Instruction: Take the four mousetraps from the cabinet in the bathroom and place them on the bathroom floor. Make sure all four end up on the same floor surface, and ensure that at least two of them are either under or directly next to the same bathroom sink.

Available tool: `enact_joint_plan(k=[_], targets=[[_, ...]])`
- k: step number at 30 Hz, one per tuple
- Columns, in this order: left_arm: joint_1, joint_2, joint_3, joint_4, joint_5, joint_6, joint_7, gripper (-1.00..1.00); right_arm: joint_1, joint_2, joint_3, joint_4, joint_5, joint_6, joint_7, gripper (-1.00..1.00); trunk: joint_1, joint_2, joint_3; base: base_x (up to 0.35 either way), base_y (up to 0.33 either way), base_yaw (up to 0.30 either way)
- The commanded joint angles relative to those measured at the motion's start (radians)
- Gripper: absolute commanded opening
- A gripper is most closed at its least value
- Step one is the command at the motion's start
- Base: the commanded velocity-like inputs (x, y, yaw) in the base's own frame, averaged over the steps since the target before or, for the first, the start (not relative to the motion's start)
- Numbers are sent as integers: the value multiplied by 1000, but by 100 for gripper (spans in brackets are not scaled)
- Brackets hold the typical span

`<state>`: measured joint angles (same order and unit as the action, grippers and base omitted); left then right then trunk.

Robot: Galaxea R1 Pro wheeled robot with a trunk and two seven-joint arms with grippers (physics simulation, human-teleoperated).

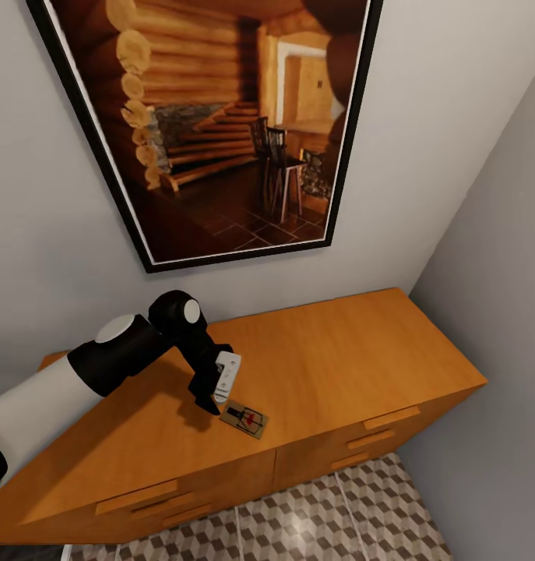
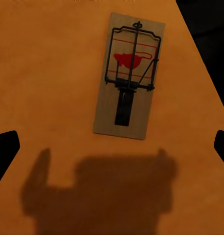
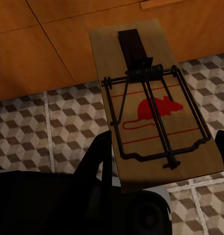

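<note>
Hovering my open left gripper (image 1: 220, 389) just beside the mousetrap (image 1: 244, 419) lying flat low-centre on the cabinet (image 1: 360, 351) top, I judge I should centre over its board and pinch the long edges.

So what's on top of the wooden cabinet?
One mousetrap lies flat on the cabinet top, near the front edge. The left gripper hangs open just above it. Whatever is in the shut drawers is hidden.

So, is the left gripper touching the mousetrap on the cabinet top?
Apart. The left wrist view shows bare cabinet top all around the mousetrap, clear of both fingertips.
</note>
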<state>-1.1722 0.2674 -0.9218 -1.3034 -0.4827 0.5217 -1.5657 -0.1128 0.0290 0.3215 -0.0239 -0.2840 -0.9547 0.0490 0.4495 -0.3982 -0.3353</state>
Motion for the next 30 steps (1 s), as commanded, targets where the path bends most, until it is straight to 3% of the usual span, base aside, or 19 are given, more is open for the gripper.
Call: enact_joint_plan(k=[1, 7, 18, 30], targets=[[-1, 0, -2, -3, -5, 11, -5, 100, -1, 0, 5, 1, -12, -4, 6, -100, 1, -2, -2, 0, 0, 0], [-1, -16, -5, -5, -5, 11, -5, 100, -1, 0, 5, 1, -12, -4, 6, -100, 1, -2, -2, 0, 0, 0], [-1, -38, -65, -5, -5, 12, -5, 100, -1, 0, 5, 1, -12, -4, 6, -100, 1, -2, -2, 0, 0, 0], [-1, -56, -76, -2, -5, 12, -5, 100, -1, 0, 5, 1, -12, -4, 6, -100, 1, -2, -2, 0, 0, 0]])
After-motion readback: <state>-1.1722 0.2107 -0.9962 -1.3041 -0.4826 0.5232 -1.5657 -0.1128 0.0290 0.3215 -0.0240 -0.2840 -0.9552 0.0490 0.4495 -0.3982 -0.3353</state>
